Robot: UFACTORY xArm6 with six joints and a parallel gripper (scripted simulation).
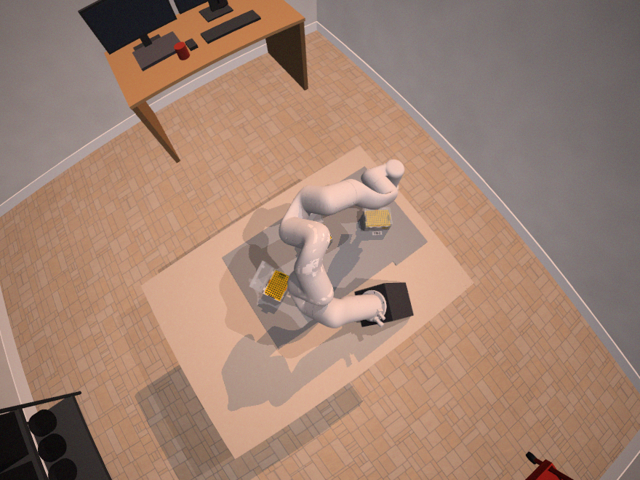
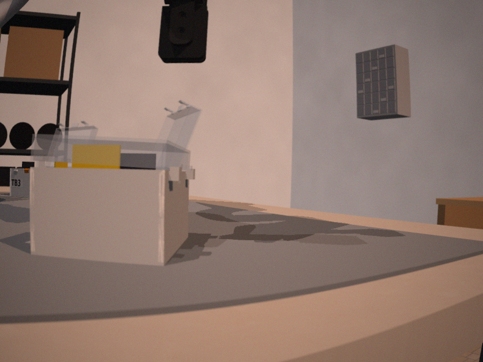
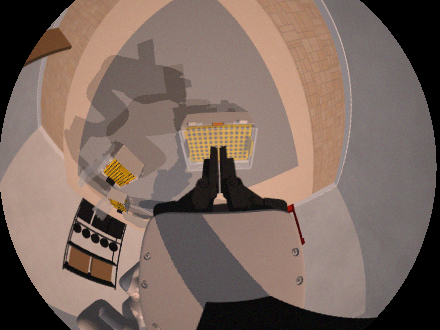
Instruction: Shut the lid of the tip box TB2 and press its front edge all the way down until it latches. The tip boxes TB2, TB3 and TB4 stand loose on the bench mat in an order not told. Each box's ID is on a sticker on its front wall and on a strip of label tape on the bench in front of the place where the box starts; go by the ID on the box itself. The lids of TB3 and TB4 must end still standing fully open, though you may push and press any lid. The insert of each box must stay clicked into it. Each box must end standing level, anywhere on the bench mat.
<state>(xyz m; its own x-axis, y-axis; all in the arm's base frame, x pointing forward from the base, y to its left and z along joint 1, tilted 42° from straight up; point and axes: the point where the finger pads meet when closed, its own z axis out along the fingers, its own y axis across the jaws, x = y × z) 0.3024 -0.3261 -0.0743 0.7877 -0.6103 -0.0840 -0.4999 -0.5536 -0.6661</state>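
A white tip box point(image 2: 105, 214) with a yellow insert point(image 1: 375, 218) stands at the far right of the grey mat. Its clear lid point(image 2: 117, 150) lies down over the box, about level. I cannot read this box's ID in any view. My gripper point(image 2: 182, 58) hangs well above the lid's hinge side, shut and empty. In the wrist view the closed fingers point(image 3: 220, 155) point at this box point(image 3: 219, 144). Behind it a second box's clear lid point(image 2: 181, 124) stands open and tilted. The box marked TB3 point(image 2: 17, 182) is at the far left, also seen from above point(image 1: 275, 285), lid open.
The arm covers the middle box point(image 1: 332, 238) from above. The robot's black base point(image 1: 390, 302) stands at the mat's near edge. A shelf rack point(image 2: 34, 78) is beyond the bench; a desk point(image 1: 196, 46) stands far off.
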